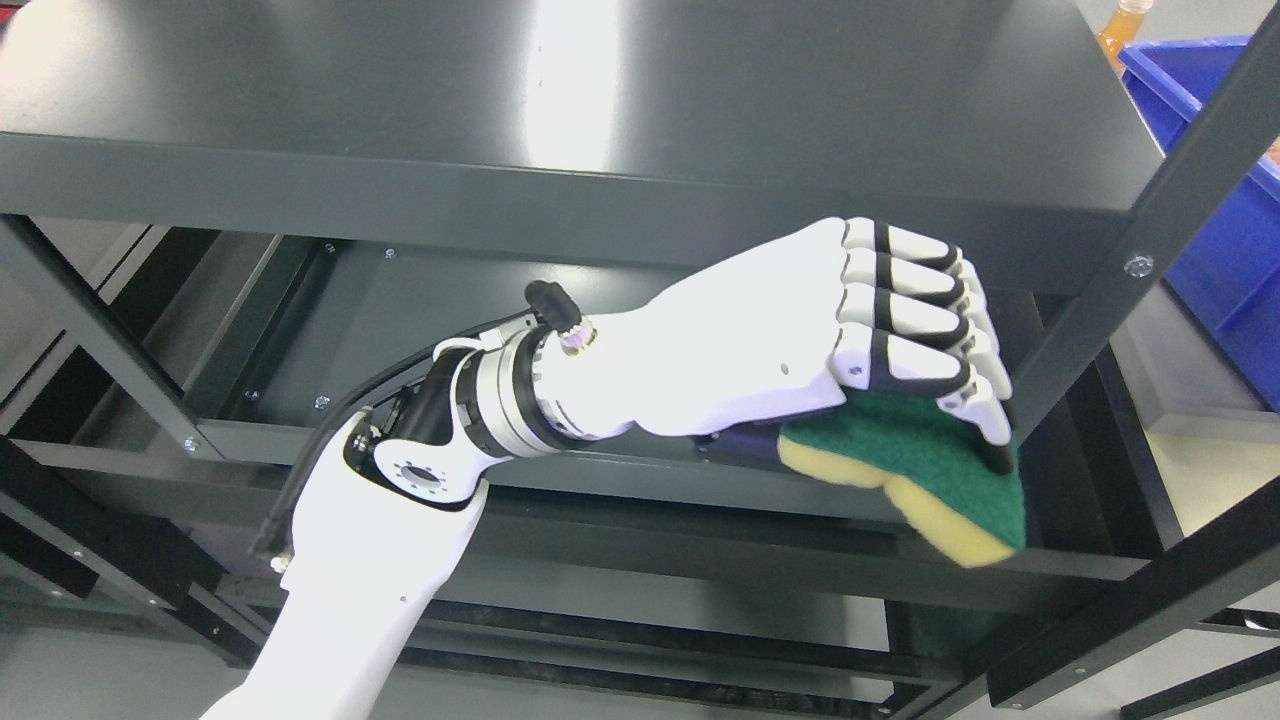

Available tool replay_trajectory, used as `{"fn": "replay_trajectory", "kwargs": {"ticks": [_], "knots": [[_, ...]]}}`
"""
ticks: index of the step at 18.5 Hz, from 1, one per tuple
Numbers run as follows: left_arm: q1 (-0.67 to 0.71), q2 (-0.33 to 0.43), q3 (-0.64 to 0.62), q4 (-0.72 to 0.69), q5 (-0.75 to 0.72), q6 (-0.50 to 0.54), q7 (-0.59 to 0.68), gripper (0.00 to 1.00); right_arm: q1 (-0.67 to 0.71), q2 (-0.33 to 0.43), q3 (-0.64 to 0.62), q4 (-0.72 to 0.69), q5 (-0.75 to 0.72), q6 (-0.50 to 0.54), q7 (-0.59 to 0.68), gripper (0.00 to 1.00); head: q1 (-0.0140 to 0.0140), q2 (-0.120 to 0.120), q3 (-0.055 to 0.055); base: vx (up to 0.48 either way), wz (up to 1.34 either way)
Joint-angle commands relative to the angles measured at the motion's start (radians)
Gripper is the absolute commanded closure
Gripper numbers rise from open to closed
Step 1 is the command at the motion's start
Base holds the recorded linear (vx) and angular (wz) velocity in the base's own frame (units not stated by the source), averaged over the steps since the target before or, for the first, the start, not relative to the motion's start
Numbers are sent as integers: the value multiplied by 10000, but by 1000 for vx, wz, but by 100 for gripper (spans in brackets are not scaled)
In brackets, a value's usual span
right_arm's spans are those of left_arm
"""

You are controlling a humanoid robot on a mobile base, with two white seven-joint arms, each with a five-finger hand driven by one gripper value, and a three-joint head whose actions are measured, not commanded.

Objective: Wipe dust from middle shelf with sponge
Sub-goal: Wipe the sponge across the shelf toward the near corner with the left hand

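Green-yellow sponge (925, 475), left hand (800, 335) gripping (fingers curled), dark shelf (620, 215)

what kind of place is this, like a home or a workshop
Probably a workshop, lab or storeroom rather than a home. A bare dark metal shelving unit with bolted uprights fills the view, a blue plastic bin stands beside it, and the left hand grips a sponge by the rack.
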Motion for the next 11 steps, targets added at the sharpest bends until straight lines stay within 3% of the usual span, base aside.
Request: {"fn": "replay_trajectory", "kwargs": {"ticks": [1,4,11], "knots": [[-264,120,563,-41,306,7,-2,100,0,-175,11,-175,0,8,-1,0,0,0,0,0,0],[-325,1254,563,-41,826,7,59,100,0,-175,-5,-175,0,8,-1,0,0,0,0,0,0],[-310,6099,579,-41,2345,7,1026,100,0,-175,-5,-175,0,8,-1,0,0,0,0,0,0]]}}
